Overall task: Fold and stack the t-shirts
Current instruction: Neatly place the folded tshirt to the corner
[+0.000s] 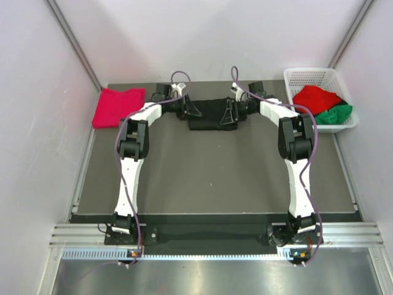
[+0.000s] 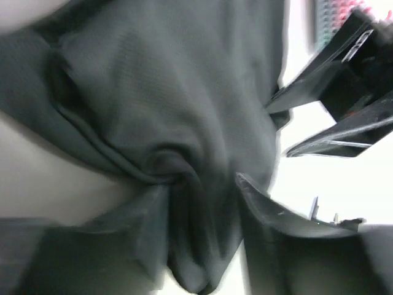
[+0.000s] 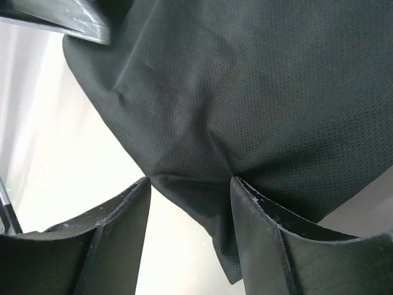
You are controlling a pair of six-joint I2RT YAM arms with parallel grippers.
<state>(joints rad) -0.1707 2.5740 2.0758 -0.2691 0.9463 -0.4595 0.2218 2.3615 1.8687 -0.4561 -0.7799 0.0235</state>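
Observation:
A black t-shirt (image 1: 212, 117) lies as a folded strip at the far middle of the table, and both arms reach in to its ends. My left gripper (image 1: 195, 110) is at its left end. In the left wrist view the black t-shirt (image 2: 159, 92) is gathered into a bunch between the left gripper's (image 2: 198, 184) fingers, which still stand apart. My right gripper (image 1: 228, 114) is at the right end. There its fingers stand apart too, tips pressed into the black t-shirt (image 3: 258, 86), with a fold hanging between them at the right gripper (image 3: 190, 181).
A crimson-pink t-shirt (image 1: 118, 106) lies folded at the far left corner of the table. A white mesh basket (image 1: 296, 75) at the far right holds a bright red t-shirt (image 1: 314, 98) and a green one (image 1: 336, 114). White walls close in on three sides.

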